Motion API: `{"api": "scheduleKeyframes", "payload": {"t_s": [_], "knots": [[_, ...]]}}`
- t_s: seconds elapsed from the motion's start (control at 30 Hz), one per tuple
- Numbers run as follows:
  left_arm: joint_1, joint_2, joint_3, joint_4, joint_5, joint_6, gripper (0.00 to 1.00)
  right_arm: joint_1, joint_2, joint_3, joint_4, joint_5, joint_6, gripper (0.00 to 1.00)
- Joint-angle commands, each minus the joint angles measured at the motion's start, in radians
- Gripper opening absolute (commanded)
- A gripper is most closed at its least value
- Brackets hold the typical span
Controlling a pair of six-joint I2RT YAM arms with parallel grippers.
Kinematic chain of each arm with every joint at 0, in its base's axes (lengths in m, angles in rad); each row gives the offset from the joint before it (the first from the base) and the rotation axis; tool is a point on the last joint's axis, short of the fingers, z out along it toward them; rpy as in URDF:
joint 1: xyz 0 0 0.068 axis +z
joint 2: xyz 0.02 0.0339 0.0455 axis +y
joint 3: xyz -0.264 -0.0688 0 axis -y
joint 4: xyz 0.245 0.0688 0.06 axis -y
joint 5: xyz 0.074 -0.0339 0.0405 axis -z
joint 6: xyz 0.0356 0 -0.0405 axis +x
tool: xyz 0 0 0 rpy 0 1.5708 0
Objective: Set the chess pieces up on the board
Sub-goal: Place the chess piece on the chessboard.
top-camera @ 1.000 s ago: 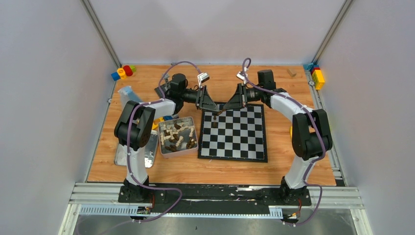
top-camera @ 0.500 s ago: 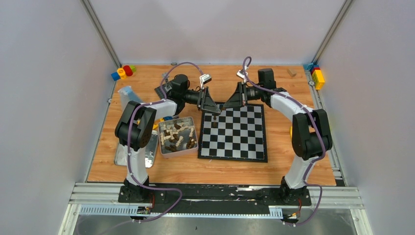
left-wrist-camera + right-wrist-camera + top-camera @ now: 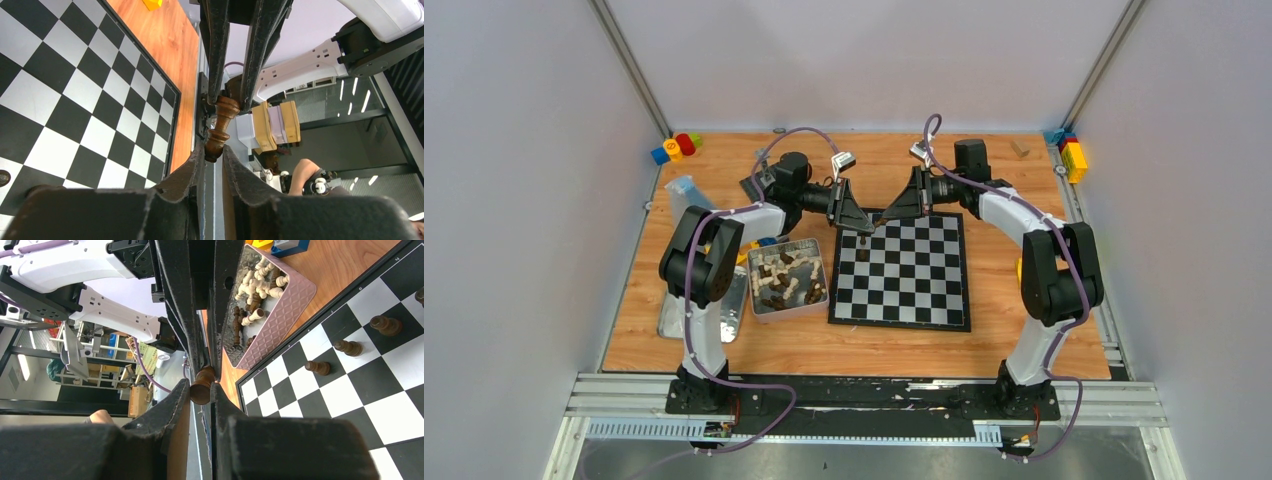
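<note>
**Item — dark brown piece** (image 3: pixel 222 125). One turned chessman, held in the air between both arms above the far left corner of the board (image 3: pixel 904 275), touching no square.

**Right gripper** (image 3: pixel 201 386): fingers (image 3: pixel 175 405) clenched on one end of the piece.

**Left gripper** (image 3: pixel 214 150): fingers (image 3: pixel 190 170) pressed on the opposite end. It looks like a grasp to us, though the contact is narrow and seen only edge-on.

**Step, as we judge it:** a hand-over from one arm to the other. To do it well, we would let one pair of fingers release only once the other's hold is firm. The freed arm should then draw straight back along the piece's length so nothing twists. The piece should come down upright on its square, steering round the dark pieces (image 3: pixel 348 346) standing near that corner.

**Not made out:**
- We cannot name the kind of piece, nor say which end is its foot.
- From above it is a speck, and the arms cover the squares beneath it.
- The tin (image 3: pixel 295 295) of spare pieces on the desk (image 3: pixel 874 165) is cut off in the right wrist view.
</note>
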Motion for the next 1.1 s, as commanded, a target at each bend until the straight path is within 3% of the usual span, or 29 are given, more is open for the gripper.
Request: {"api": "scheduleKeyframes", "payload": {"t_s": [0.0, 0.07, 0.17, 0.23, 0.33, 0.37, 0.63, 0.87, 1.07], "knots": [[-0.005, 0.004, 0.025, 0.03, 0.033, 0.008, 0.19, -0.004, 0.009, -0.019, 0.054, 0.008, -0.018, 0.01], [-0.005, 0.002, 0.025, 0.029, 0.036, 0.01, 0.13, -0.005, 0.004, -0.025, 0.052, 0.013, -0.027, 0.1], [-0.005, -0.019, 0.028, -0.055, 0.032, 0.071, 0.04, -0.016, -0.002, -0.008, 0.026, 0.028, -0.053, 0.32], [-0.006, -0.051, 0.055, -0.393, -0.009, 0.255, 0.02, -0.035, -0.009, 0.014, -0.01, 0.041, -0.08, 0.41], [-0.019, -0.091, 0.202, -0.965, -0.158, 0.795, 0.0, -0.074, -0.027, 0.034, -0.044, 0.059, -0.112, 0.49], [-0.036, -0.109, 0.222, -1.034, -0.247, 0.915, 0.0, -0.086, -0.034, 0.038, -0.054, 0.066, -0.123, 0.5], [-0.14, -0.181, 0.343, -1.387, -0.689, 1.204, 0.0, -0.148, -0.106, 0.034, -0.165, 0.142, -0.275, 0.51], [-0.246, -0.135, 0.44, -1.666, -1.008, 1.337, 0.0, -0.151, -0.183, -0.013, -0.239, 0.233, -0.42, 0.51], [-0.319, -0.068, 0.552, -1.829, -1.16, 1.39, 0.0, -0.153, -0.247, -0.082, -0.257, 0.3, -0.515, 0.5]]}}
